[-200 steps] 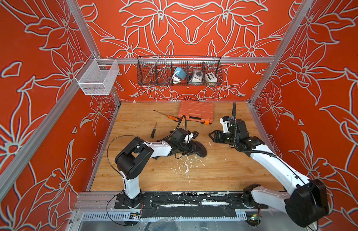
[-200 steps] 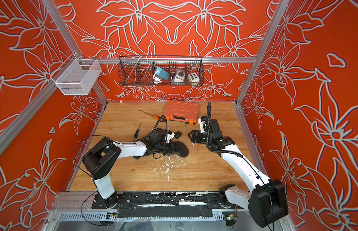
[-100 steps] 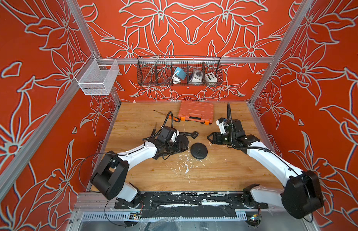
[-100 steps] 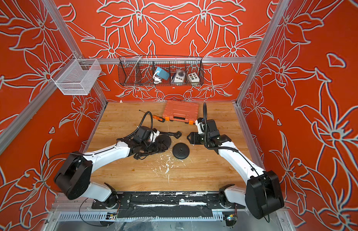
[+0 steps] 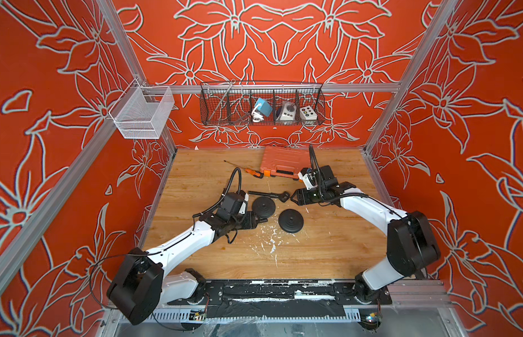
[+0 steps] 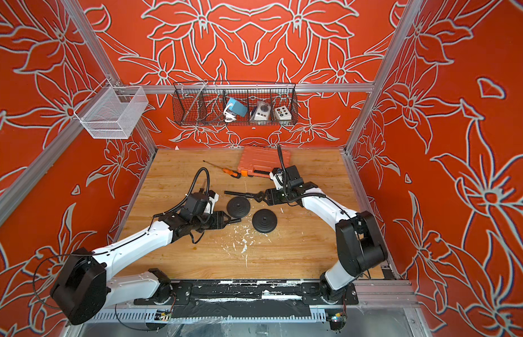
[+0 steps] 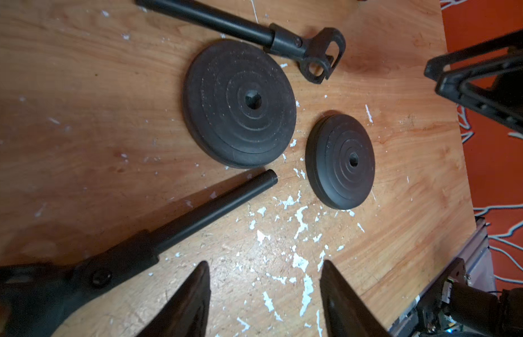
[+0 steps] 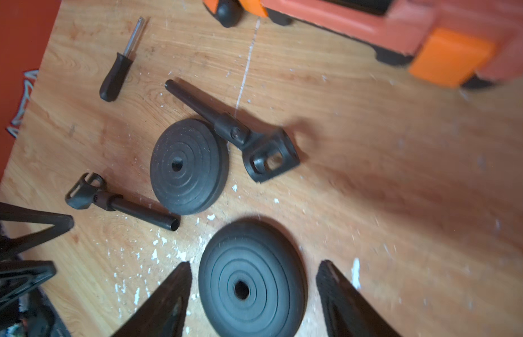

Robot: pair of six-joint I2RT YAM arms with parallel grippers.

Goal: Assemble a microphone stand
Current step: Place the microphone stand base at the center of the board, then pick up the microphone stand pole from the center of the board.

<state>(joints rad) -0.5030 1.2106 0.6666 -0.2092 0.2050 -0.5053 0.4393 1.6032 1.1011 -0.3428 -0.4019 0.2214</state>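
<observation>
Wood tabletop [image 5: 313, 248]: all stand parts lie near its middle.
Far disc [image 5: 263, 206]: lies flat.
Near disc [image 5: 291, 221]: at 4 o'clock of far disc, apart.
Far pole [image 5: 262, 193]: at 12 o'clock of far disc, clip toward 3 o'clock.
Near pole [image 7: 210, 210]: at 7 o'clock of far disc.
Left fingers [image 7: 193, 297]: wide apart, empty, beside near pole.
Right fingers [image 8: 167, 297]: wide apart, empty, at 12 o'clock of near disc.
</observation>
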